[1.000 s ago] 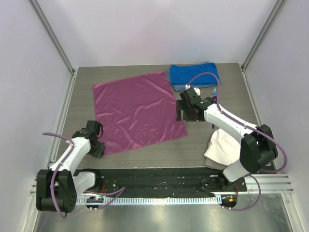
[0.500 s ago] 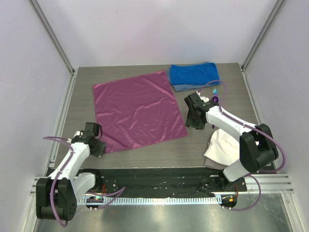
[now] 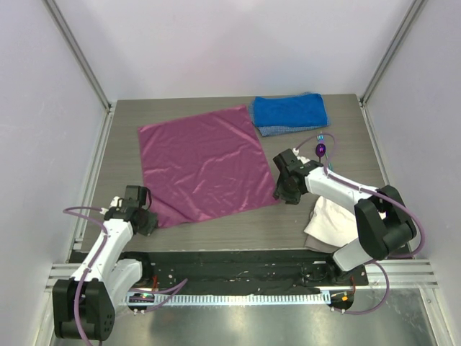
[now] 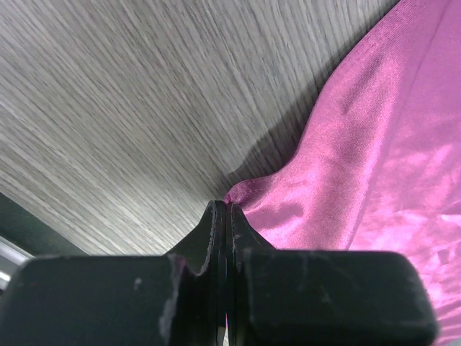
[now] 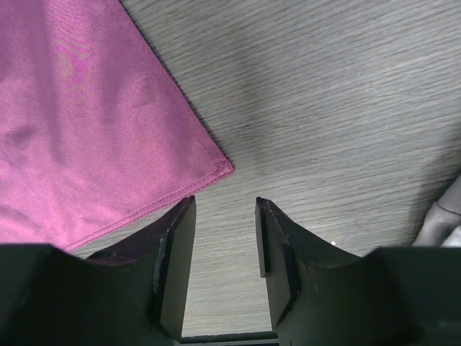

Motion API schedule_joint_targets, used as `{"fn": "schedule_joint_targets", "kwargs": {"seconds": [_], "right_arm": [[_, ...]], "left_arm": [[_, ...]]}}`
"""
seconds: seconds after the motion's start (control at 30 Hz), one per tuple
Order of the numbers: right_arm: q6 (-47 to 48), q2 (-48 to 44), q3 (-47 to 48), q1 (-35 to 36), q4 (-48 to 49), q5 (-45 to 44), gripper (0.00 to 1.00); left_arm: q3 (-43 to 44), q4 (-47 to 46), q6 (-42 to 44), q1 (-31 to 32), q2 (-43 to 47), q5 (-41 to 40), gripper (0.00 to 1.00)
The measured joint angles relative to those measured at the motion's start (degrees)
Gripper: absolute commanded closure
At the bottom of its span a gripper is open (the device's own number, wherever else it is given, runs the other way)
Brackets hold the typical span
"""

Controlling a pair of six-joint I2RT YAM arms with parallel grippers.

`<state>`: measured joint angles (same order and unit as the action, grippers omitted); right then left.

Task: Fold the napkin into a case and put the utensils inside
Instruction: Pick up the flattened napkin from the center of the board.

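Observation:
The magenta napkin [image 3: 205, 166] lies spread flat on the table's left-centre. My left gripper [image 3: 146, 220] is at its near left corner. In the left wrist view the jaws are pressed together, with that napkin [image 4: 360, 144] corner pinched at their tips [image 4: 229, 207]. My right gripper [image 3: 282, 193] sits low at the near right corner. It stands open over bare wood [image 5: 223, 209], and the napkin corner [image 5: 220, 169] lies just ahead of its left finger [image 5: 176, 245]. The spoon's purple bowl [image 3: 321, 150] shows behind the right arm, with a bit of the teal fork [image 3: 320, 137] by it.
A folded blue towel [image 3: 289, 112] lies at the back right of the table. A crumpled white cloth [image 3: 328, 216] lies under the right forearm, and its edge [image 5: 443, 223] shows in the right wrist view. Side walls close in the table.
The left gripper has shut on the napkin's near left corner. The right gripper has come from the napkin's right edge down to its near right corner and has narrowed from wide open.

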<state>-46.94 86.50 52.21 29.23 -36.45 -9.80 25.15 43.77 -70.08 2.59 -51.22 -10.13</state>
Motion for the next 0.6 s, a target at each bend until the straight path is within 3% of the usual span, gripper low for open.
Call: {"fn": "schedule_joint_targets", "kwargs": {"seconds": [0.6], "right_arm": [[-2.14,2.99,-1.31,0.35,4.70,-0.17,0.58]], "left_arm": [[-1.42,-0.87,0.22,0.00,0.07,0.33,1.00]]}}
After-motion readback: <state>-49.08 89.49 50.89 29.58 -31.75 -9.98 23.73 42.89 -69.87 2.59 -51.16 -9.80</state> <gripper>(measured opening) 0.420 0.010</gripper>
